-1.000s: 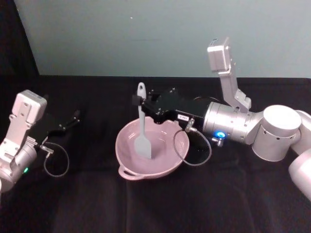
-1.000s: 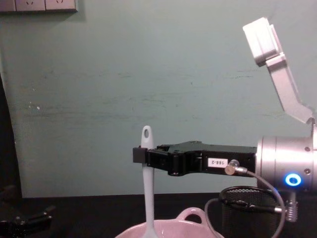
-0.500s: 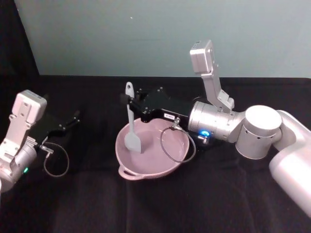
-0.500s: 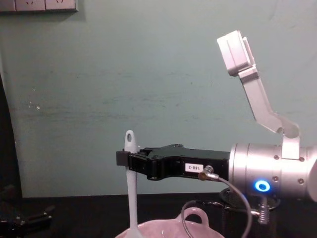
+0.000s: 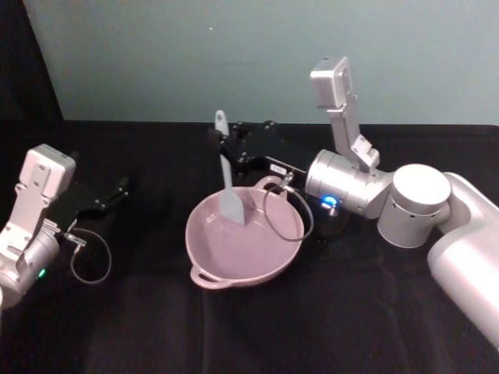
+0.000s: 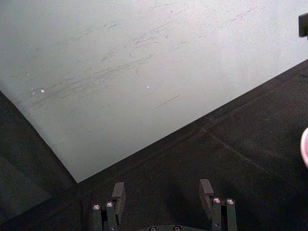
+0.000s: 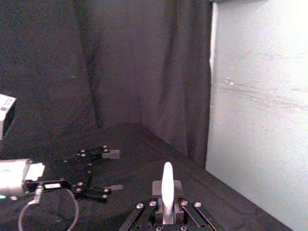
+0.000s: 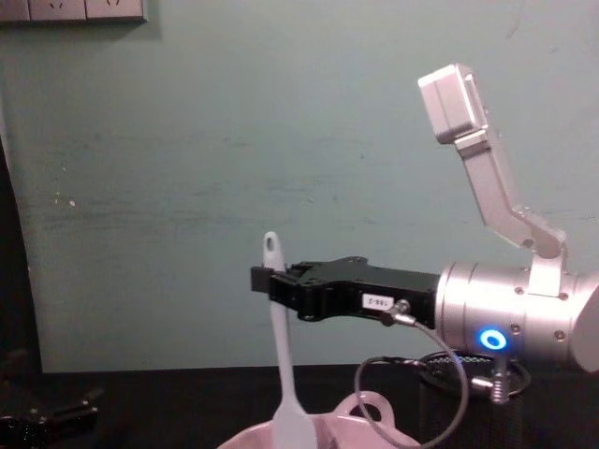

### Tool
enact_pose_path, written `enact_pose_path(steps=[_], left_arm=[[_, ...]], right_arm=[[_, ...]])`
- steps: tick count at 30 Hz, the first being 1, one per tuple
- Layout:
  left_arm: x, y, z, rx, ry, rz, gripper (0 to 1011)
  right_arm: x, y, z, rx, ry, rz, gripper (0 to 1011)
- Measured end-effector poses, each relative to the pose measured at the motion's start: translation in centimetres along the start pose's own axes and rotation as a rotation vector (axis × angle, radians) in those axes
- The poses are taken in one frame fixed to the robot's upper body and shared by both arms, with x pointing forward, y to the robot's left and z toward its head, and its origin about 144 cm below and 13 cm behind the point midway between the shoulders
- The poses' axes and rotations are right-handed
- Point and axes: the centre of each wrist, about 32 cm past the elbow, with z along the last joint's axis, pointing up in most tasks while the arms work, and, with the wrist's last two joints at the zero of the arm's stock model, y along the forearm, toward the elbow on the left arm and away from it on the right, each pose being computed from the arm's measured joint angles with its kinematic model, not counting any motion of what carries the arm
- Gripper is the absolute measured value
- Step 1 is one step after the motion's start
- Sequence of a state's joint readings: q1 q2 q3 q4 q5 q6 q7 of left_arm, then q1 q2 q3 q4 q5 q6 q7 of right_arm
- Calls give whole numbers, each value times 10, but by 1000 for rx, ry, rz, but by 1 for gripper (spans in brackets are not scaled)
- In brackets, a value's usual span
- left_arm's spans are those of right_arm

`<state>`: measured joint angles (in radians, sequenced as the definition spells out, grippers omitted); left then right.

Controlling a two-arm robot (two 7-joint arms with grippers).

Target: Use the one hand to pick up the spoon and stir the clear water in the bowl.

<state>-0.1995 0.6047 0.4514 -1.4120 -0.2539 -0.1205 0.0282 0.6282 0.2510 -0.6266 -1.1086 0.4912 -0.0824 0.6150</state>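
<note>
Parked well left of the working pincer, fingers spread apart: left gripper (image 5: 118,188). Clamped shut in the right gripper (image 5: 219,145), just under the holed handle end: the spoon (image 5: 230,191). Hanging slightly tilted below that pincer, blade down inside the pink bowl (image 5: 204,274), near its far rim.

A small white rectangular label (image 8: 372,302) on the side of the black right gripper (image 8: 266,280) carried a short line of dark print that looked like "188-2", too small to be sure.
</note>
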Motion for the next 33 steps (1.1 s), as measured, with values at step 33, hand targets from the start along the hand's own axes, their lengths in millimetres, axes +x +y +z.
enact_pose_path(steps=[33], left_arm=[[0, 0, 0, 0, 0, 0, 1011]], right_arm=[[-19, -23, 10, -36, 81, 229, 121]])
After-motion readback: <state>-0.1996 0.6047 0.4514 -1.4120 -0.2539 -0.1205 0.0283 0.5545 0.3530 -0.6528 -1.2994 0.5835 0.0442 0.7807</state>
